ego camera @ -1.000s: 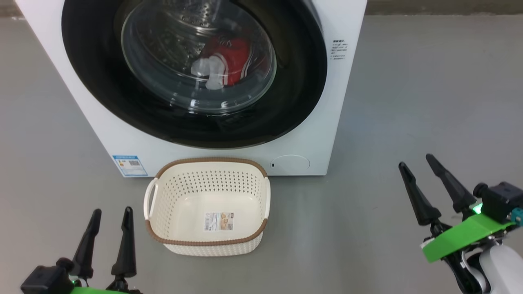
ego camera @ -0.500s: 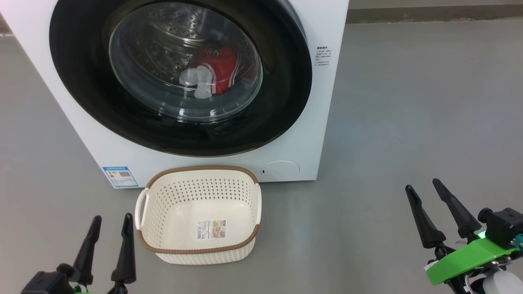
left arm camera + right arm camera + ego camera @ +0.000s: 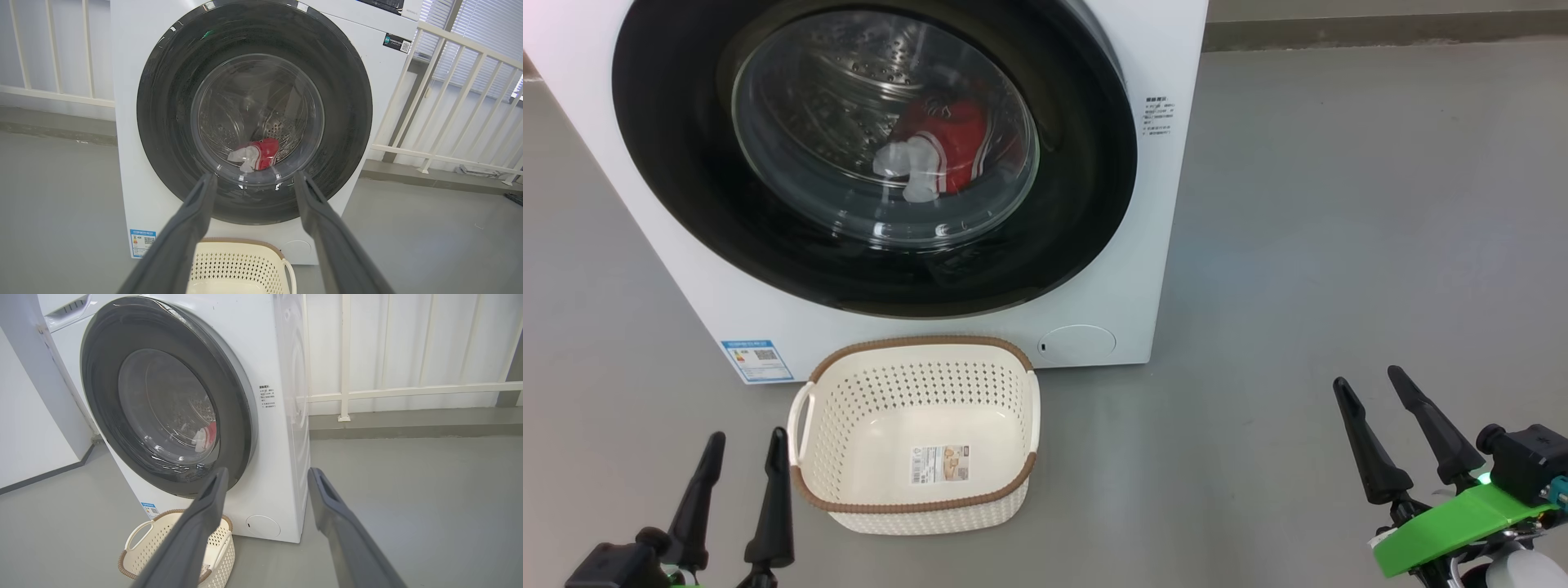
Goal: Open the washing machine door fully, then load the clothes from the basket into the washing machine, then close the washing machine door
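Observation:
The white washing machine (image 3: 1168, 245) stands ahead with its door (image 3: 1078, 204) shut, a glossy black ring around clear glass. Behind the glass the red clothes (image 3: 960, 143) lie in the steel drum, also seen as red clothes (image 3: 264, 153) in the left wrist view. The cream basket (image 3: 915, 359) sits on the floor against the machine's front, with just a sticker inside. My left gripper (image 3: 748, 435) is open at the basket's left, a little back from it. My right gripper (image 3: 1367, 378) is open far to the right, holding nothing. Both point toward the machine.
Grey floor spreads wide to the right of the machine. A white railing (image 3: 441, 102) runs behind and beside it. A white cabinet side (image 3: 24, 428) stands left of the machine in the right wrist view. A blue label (image 3: 756, 361) marks the lower front corner.
The head view has shifted, so the machine and basket sit further left in it. My right gripper has dropped lower in the picture. Both grippers stay open.

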### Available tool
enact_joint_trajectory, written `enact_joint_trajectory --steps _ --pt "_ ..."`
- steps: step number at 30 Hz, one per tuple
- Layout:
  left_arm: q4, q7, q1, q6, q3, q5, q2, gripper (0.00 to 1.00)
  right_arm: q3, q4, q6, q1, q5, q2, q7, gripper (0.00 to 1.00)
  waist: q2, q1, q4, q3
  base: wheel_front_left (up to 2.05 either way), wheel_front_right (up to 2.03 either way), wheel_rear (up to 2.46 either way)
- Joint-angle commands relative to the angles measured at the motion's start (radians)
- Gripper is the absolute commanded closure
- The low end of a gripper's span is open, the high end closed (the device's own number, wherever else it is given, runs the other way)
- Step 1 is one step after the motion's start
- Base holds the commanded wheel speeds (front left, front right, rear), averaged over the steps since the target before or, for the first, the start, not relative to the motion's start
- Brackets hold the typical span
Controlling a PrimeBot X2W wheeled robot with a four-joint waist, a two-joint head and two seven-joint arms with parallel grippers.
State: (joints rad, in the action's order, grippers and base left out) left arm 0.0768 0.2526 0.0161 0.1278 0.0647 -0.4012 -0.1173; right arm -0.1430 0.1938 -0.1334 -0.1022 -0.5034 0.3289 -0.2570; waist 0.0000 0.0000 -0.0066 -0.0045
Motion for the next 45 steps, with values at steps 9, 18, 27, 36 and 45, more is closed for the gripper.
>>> enact_joint_trajectory --steps 9,18,27,36,45 --pt "-0.013 0.009 -0.017 0.003 -0.035 -0.004 -0.023 0.0 -0.013 -0.026 0.003 -0.003 0.007 0.016 -0.005 0.0 0.0 0.0 0.002 0.0 0.0 0.0 0.0" --pt "-0.013 0.009 -0.014 0.003 -0.037 -0.002 -0.025 0.0 -0.016 -0.026 0.003 -0.003 0.005 0.013 -0.005 0.0 0.0 0.0 0.0 -0.002 0.0 0.0 0.0" --pt "-0.011 0.009 -0.014 0.003 -0.039 0.0 -0.025 0.0 -0.013 -0.026 0.003 -0.003 0.006 0.013 -0.005 0.0 0.0 0.0 -0.001 0.001 0.0 0.0 0.0" --pt "-0.002 0.009 -0.019 0.003 -0.038 0.001 -0.025 0.0 -0.008 -0.027 0.003 -0.003 0.008 0.01 -0.005 0.0 0.0 0.0 0.002 0.003 0.0 0.0 0.0" --pt "0.055 -0.004 0.012 0.0 0.005 -0.002 0.014 1.0 -0.007 0.038 0.0 0.012 -0.001 -0.028 0.001 1.0 0.0 0.0 0.003 0.002 0.0 0.0 0.0"
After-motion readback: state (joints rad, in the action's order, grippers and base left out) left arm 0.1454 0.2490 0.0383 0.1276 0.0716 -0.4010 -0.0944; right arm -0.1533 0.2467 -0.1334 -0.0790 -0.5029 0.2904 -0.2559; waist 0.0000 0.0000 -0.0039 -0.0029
